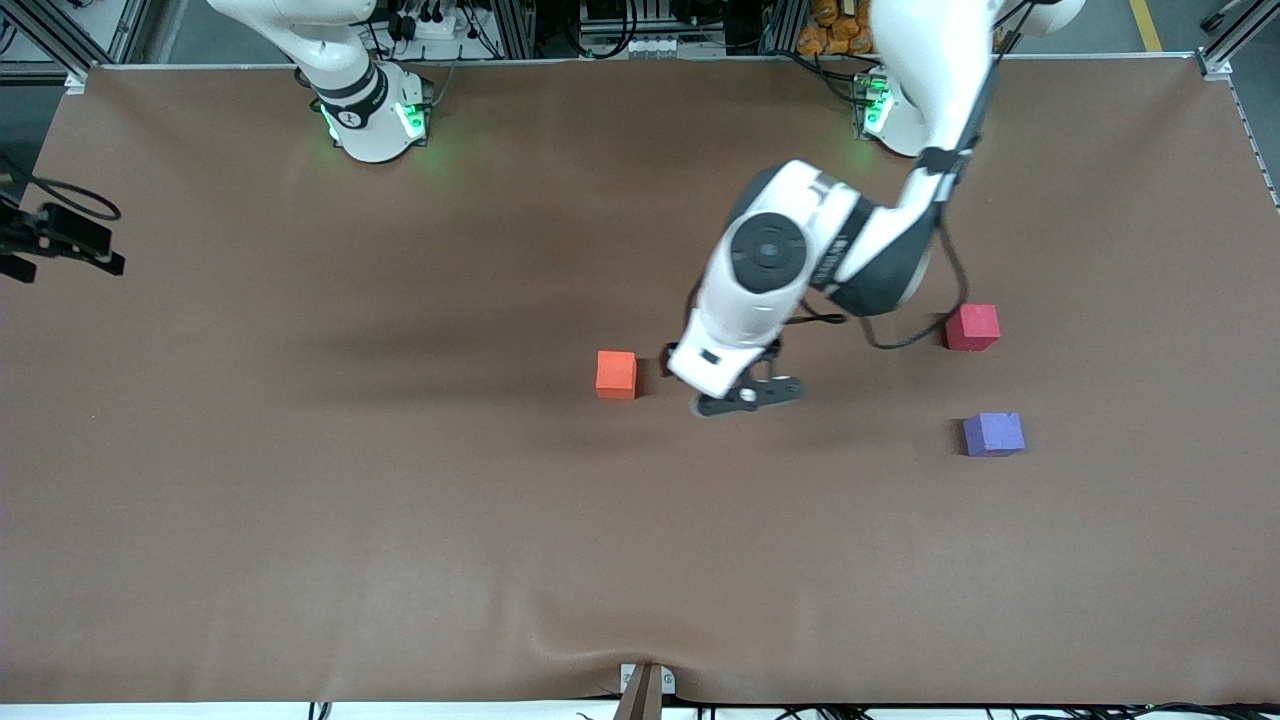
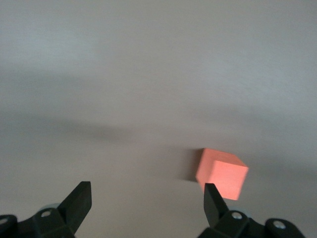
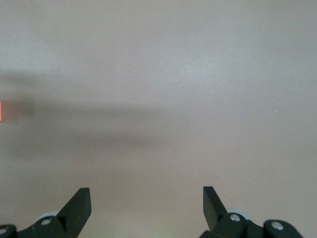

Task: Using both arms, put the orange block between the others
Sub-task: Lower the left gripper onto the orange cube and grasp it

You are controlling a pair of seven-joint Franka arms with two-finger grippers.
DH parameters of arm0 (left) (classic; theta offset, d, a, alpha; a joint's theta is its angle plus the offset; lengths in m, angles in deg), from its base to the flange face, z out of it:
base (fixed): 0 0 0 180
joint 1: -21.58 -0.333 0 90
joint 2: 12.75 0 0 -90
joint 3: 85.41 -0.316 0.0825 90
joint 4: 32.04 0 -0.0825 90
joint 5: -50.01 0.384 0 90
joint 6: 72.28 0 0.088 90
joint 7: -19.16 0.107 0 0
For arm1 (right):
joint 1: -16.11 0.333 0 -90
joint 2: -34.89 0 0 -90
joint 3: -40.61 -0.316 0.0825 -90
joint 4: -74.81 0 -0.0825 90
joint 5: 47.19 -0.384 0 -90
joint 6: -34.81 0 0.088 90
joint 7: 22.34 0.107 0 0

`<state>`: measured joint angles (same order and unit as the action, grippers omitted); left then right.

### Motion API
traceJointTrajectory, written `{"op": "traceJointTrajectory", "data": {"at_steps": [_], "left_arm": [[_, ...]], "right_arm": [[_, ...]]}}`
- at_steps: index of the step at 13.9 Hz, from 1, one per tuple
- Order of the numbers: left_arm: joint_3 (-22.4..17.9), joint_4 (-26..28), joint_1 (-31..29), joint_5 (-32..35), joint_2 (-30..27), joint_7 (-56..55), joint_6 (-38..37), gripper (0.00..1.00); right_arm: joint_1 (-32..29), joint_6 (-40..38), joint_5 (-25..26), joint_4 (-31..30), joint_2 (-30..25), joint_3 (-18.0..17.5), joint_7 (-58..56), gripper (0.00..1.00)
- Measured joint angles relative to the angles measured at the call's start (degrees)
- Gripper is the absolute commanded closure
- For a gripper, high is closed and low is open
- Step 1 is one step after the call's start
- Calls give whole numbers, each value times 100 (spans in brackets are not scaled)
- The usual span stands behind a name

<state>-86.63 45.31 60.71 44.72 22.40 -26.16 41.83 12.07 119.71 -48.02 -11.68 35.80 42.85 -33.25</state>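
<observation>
The orange block lies on the brown table near its middle. The pinkish-red cube and the purple-blue cube sit toward the left arm's end, the purple-blue one nearer the front camera, with a gap between them. My left gripper hangs well above the table beside the orange block, on the side of the two cubes. In the left wrist view it is open and empty, with the orange block just off one fingertip. My right gripper is open over bare table, and a sliver of the orange block shows at the frame's edge.
My right gripper, with its cable, juts in over the table edge at the right arm's end. A small bracket sits at the table's front edge. The right arm's base and the left arm's base stand along the back.
</observation>
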Motion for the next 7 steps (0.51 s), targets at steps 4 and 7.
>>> {"op": "traceJointTrajectory", "data": {"at_steps": [4, 7], "left_arm": [[-19, -184, 431, 0, 615, 307, 921, 0], [-140, -216, 788, 0, 1078, 321, 1359, 0]], "right_arm": [[5, -158, -1, 227, 3, -47, 0, 0], [5, -158, -1, 227, 9, -46, 0, 0]]}}
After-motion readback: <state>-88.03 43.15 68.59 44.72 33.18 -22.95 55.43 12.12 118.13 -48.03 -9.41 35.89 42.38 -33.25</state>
